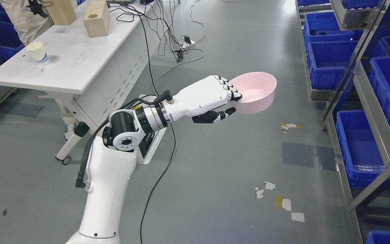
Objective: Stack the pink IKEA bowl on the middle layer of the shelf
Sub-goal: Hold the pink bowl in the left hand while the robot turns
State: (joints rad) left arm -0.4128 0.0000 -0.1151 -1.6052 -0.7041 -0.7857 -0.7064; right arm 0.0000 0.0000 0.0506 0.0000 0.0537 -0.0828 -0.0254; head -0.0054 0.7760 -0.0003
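My left hand point(230, 101) holds a pink bowl point(257, 91) by its near rim, fingers over the edge and thumb under the wall. The bowl hangs upright in mid-air above the grey floor, left of the metal shelf point(367, 101) that runs along the right side. The white left arm reaches up from the bottom left. My right arm does not show.
The shelf carries several blue bins point(333, 61) on its levels. A white table point(80, 64) at the upper left bears a paper cup point(38, 53) and two wooden blocks point(96, 18); a person point(22, 17) stands behind it. Cables point(168, 44) trail across the floor.
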